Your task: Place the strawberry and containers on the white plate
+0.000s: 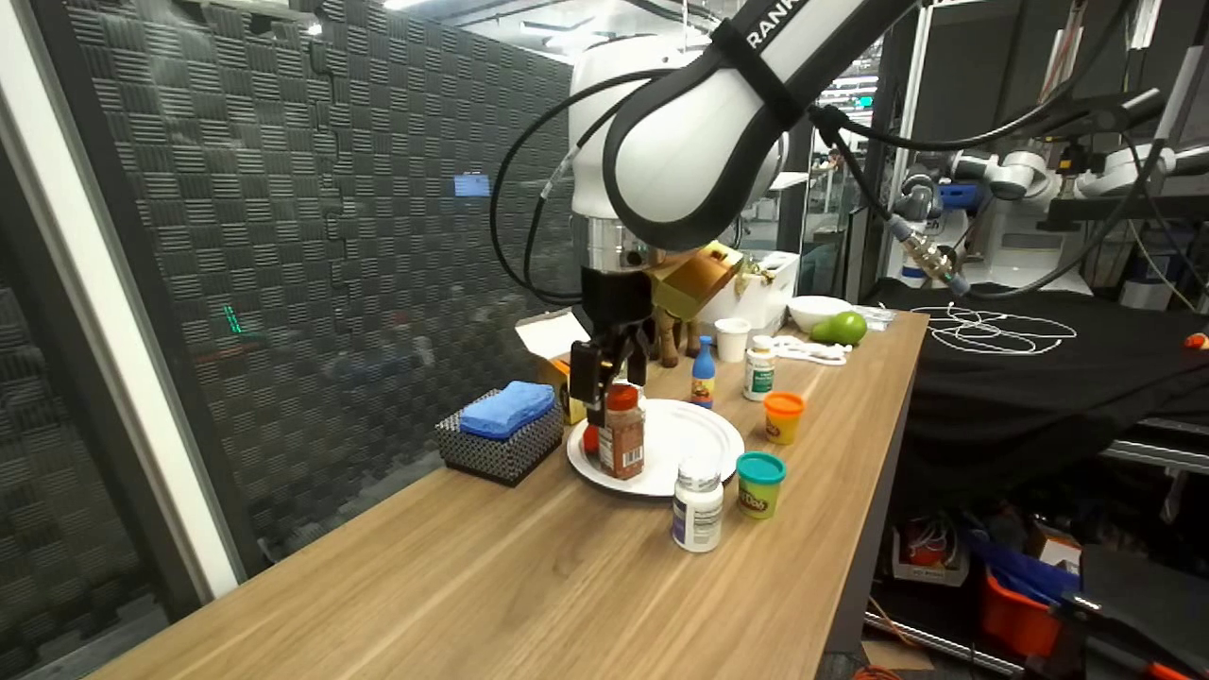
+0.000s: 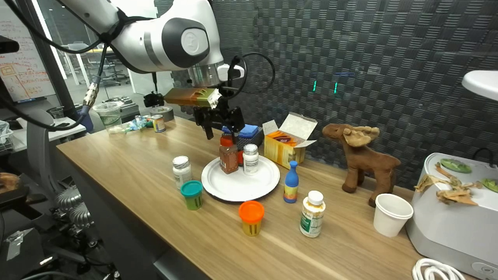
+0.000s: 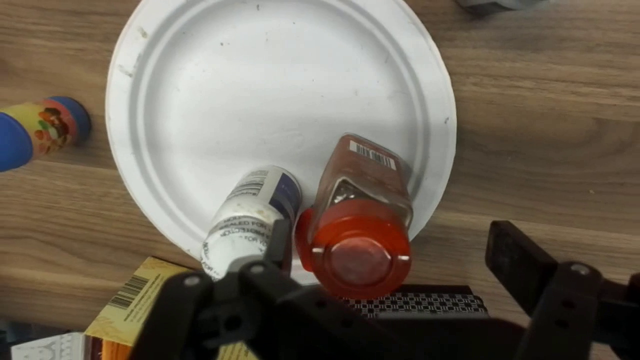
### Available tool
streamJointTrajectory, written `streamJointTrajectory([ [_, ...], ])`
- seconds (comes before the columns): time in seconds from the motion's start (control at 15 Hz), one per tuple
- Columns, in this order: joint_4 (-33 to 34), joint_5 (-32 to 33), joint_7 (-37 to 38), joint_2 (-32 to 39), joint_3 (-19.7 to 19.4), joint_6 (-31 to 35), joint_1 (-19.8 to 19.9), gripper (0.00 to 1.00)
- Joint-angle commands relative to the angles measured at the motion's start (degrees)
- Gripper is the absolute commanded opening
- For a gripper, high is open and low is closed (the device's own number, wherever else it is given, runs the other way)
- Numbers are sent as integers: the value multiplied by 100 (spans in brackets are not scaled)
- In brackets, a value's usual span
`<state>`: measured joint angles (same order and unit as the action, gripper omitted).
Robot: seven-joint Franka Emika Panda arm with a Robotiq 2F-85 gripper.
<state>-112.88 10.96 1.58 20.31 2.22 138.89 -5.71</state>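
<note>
In your wrist view, the top edge clips the round white paper plate at 12 o'clock, the left edge the slim blue plastic toy bottle at 9. Towards 1:30, you see too little of a grey object to name it. The square-sided, red-capped plastic spice bottle hides much of the roundish red toy strawberry at its 9 o'clock. Your hand, cropped at 6 o'clock, blocks part of the cylindrical white plastic bottle.

Even light leaves soft shadow under the plate.
</note>
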Motion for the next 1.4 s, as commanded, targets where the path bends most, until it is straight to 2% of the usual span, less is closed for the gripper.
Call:
streamJointTrajectory([
  [0.0,-237,-221,147,-529,30,-245,-13,100],
  [0.13,-628,-173,590,-993,-17,-110,-106,100],
  [0.33,-1281,168,1747,-1637,-72,133,-269,100],
  [0.6,-1833,449,2798,-1845,107,192,-310,100],
  [1.0,-2117,383,3023,-1559,262,196,-307,100],
  [1.33,-2062,37,2731,-1374,224,221,-245,100],
])
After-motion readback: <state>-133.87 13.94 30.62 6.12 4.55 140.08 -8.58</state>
